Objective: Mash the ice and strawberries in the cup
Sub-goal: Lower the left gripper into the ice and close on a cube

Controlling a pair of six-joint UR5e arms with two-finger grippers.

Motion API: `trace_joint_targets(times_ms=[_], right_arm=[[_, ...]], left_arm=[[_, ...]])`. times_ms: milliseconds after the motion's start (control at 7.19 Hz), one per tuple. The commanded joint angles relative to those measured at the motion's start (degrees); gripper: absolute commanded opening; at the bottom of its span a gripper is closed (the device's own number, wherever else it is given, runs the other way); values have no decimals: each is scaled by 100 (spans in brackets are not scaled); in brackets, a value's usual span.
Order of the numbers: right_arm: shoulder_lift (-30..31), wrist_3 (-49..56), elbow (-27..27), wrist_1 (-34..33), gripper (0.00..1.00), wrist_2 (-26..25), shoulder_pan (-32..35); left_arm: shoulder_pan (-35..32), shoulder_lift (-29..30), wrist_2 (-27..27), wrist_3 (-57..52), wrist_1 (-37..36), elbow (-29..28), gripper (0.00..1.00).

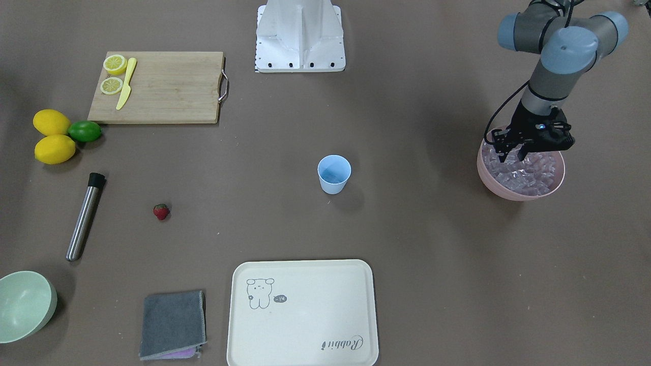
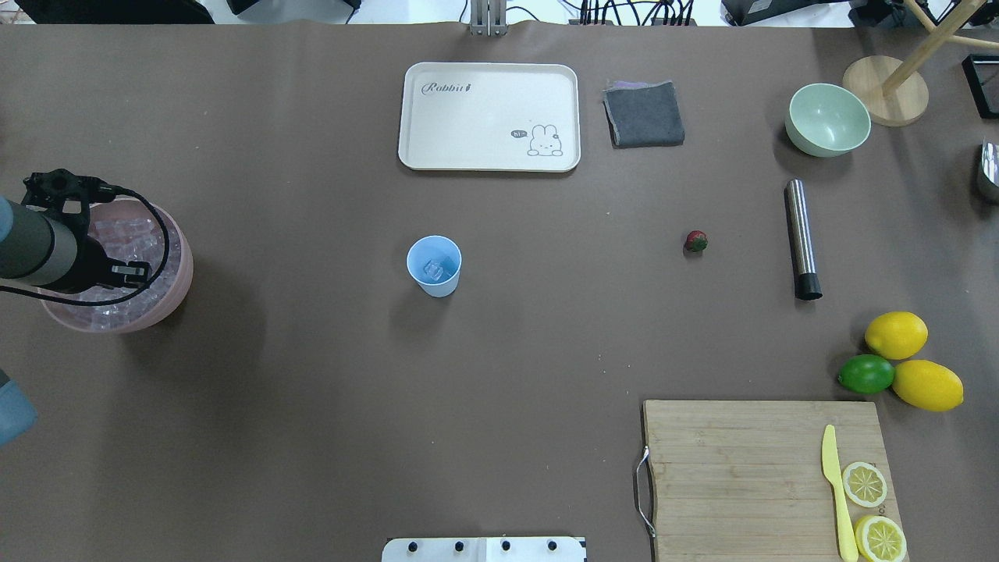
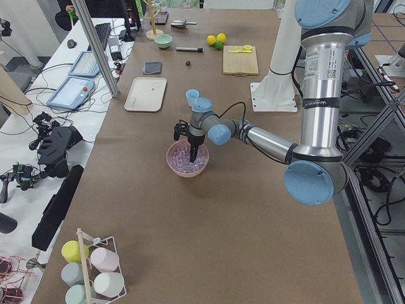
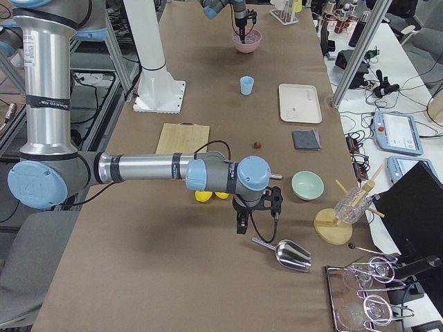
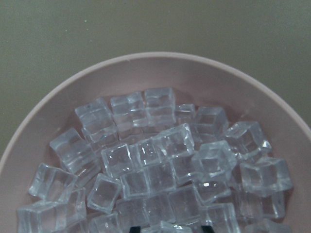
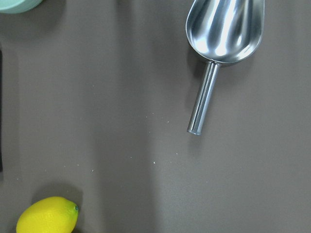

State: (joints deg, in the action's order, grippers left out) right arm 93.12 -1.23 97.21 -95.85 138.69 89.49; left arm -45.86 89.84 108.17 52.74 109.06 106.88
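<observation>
The light blue cup (image 1: 334, 174) stands upright mid-table, with one clear cube (image 2: 433, 270) inside it. Far off to one side, the pink bowl (image 1: 508, 194) holds a heap of ice (image 5: 160, 165). My left gripper (image 1: 512, 155) points down into that bowl, its jaws open, with the dark fingertips (image 5: 136, 229) just at the cubes. The strawberry (image 1: 161, 211) lies alone on the table on the other side of the cup. My right gripper (image 4: 239, 227) hangs low over the table near the lemons; I cannot tell whether it is open or shut.
A steel muddler (image 1: 85, 216) lies beyond the strawberry, by two lemons (image 1: 52, 136) and a lime (image 1: 84, 131). A cutting board (image 1: 168, 89) carries lemon halves and a yellow knife. A cream tray (image 1: 302, 312), grey cloth (image 1: 173, 324), green bowl (image 1: 23, 305) and metal scoop (image 6: 223, 29) are also on the table.
</observation>
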Motion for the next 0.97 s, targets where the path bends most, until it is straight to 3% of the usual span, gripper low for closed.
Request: trace_joint_targets(times_ms=[0,139,557,835], right_arm=[[-31,0,0,-4,100,0,-1],[-40,0,0,-4,100,0,-1],[-49,0,9,-4,100,9,-1],[-66,-9,70,-4,100,35,-1]], left_arm=[[7,7,3,-26,1,0,15],[7,-1,3,-53,-8,17,0],[-124,7,47,-279,-69,218,0],[-885,51,64,-832,-70,272,0]])
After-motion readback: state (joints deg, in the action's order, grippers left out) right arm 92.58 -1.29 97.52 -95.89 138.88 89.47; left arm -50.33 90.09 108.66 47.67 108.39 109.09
